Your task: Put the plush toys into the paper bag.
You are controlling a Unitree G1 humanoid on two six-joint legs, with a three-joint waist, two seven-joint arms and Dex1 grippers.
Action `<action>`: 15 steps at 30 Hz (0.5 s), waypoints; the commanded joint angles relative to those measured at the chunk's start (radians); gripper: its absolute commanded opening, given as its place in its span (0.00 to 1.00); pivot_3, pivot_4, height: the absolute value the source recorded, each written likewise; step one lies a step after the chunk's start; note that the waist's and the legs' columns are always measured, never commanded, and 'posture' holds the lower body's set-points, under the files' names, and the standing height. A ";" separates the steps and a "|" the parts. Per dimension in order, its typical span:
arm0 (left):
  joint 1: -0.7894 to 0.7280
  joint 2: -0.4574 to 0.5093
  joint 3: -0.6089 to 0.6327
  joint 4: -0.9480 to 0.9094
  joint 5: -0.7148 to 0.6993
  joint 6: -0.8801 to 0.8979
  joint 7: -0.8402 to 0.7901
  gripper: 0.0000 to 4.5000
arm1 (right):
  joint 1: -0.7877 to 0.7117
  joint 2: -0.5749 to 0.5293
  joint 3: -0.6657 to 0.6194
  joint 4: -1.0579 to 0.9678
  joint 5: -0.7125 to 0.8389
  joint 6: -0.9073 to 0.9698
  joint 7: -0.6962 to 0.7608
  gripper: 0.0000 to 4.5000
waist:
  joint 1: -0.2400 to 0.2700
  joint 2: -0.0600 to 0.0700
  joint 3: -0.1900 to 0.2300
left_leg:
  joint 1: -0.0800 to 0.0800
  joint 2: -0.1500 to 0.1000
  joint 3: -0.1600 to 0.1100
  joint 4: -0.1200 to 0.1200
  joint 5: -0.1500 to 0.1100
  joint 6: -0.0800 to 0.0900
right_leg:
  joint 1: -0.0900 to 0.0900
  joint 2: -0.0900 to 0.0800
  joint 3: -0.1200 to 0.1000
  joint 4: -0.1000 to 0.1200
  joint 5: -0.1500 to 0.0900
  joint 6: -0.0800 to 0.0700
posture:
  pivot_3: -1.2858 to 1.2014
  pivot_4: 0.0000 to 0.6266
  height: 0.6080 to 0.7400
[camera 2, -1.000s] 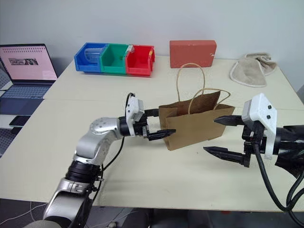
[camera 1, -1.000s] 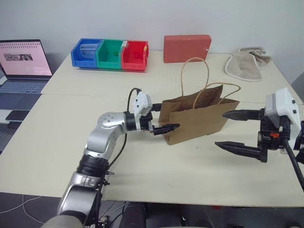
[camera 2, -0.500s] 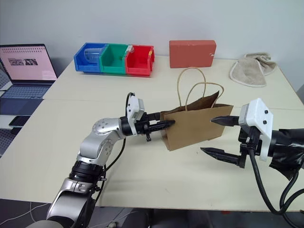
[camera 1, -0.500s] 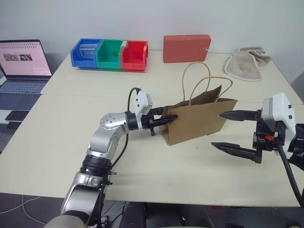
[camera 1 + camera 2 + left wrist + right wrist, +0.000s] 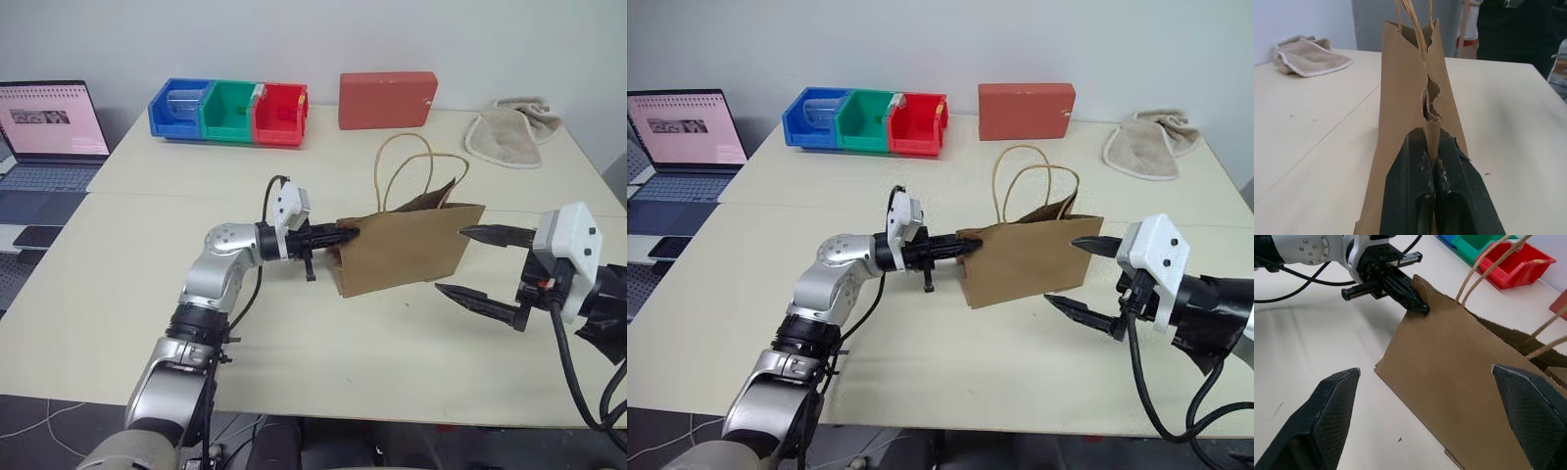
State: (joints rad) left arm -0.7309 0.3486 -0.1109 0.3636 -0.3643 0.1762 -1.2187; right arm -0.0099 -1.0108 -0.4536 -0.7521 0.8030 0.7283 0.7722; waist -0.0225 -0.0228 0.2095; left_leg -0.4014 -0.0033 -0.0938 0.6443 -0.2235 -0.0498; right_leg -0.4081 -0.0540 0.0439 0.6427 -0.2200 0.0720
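The brown paper bag stands upright at the middle of the table, its loop handles raised. My left gripper points level at the bag's left side and is shut on the top corner of that edge. In the left wrist view the paper bag's folded edge is pinched between the black fingers. My right gripper hovers open just right of the bag, with one finger near its upper corner and one low by its base. In the right wrist view the bag lies between the spread fingertips. The plush toys are out of view.
A red block stands at the back of the table. A beige towel lies at the back right. Blue, green and red bins sit at the back left. A laptop is open on a side table at far left.
My left gripper, open around the bag's left edge a second ago, has shut on it. The bag's mouth has narrowed and its handles stand closer together. The right gripper stays open.
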 commanded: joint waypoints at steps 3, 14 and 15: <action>-0.113 0.008 -0.001 0.066 -0.049 0.028 -0.168 0.01 | 0.092 -0.023 -0.244 -0.053 0.074 0.043 0.074 1.00 | 0.002 0.000 0.000 | 0.000 0.000 0.000 0.000 0.000 0.000 | 0.000 0.000 0.000 -0.001 0.000 0.000 | 0.52 0.24 1.00; -0.180 -0.036 -0.046 0.230 0.018 -0.014 -0.319 0.01 | 0.297 -0.014 -0.557 -0.158 0.202 0.188 0.086 1.00 | -0.003 0.000 0.000 | 0.000 0.000 0.000 0.000 0.000 0.000 | 0.000 0.000 0.000 0.000 -0.003 -0.004 | 0.52 0.24 1.00; -0.176 -0.043 -0.044 0.232 0.027 -0.032 -0.308 0.01 | 0.297 -0.014 -0.551 -0.160 0.206 0.185 0.077 1.00 | -0.003 0.000 0.000 | 0.000 0.000 0.000 0.000 0.000 0.000 | 0.000 0.000 0.000 0.000 -0.003 -0.004 | 0.52 0.24 1.00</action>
State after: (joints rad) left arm -0.9014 0.3137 -0.1546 0.6053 -0.3448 0.1767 -1.5303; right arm 0.2922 -1.0229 -0.9758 -0.8989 0.9899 0.9221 0.8650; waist -0.0260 -0.0232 0.2097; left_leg -0.4012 -0.0029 -0.0938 0.6445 -0.2236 -0.0497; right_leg -0.4078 -0.0540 0.0440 0.6423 -0.2227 0.0677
